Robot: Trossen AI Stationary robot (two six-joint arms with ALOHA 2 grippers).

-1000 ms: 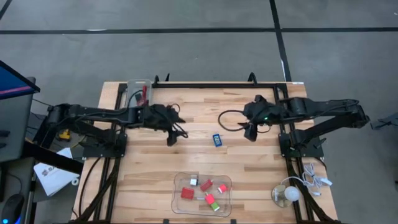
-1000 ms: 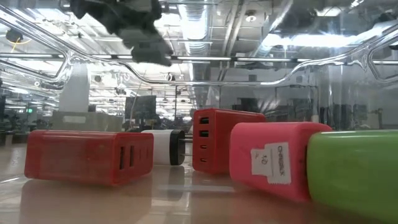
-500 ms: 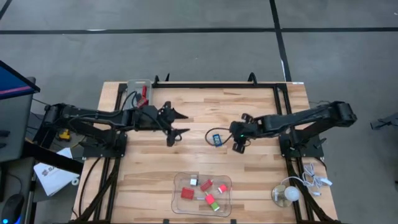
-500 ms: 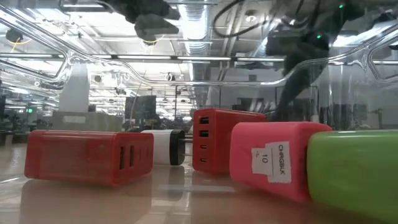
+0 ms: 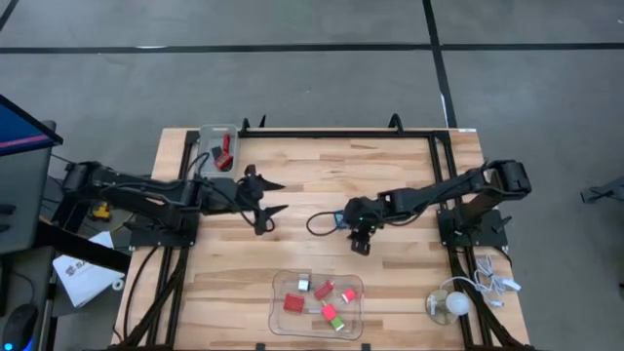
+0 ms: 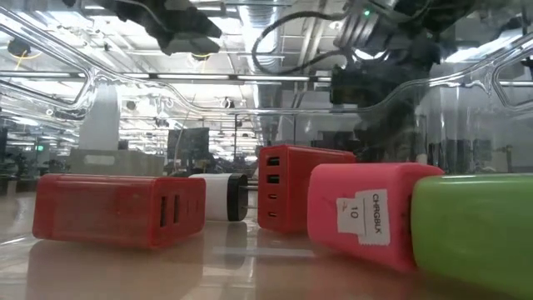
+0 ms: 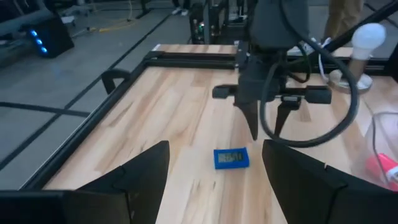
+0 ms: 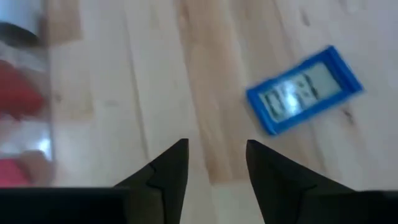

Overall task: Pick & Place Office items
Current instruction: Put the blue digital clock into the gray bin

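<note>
Wooden table [image 5: 409,283] under both my arms. At nine o'clock the left gripper [image 5: 264,198] hangs with its fingers spread, holding nothing. Centre: the blue piece [image 7: 231,158] lies flat on the boards, and my right gripper [image 5: 359,237] hovers just beside it, fingers [image 8: 166,171] apart around bare wood. At six o'clock the clear tray [image 5: 283,317] holds red blocks [image 5: 293,303] and other small items.
</note>
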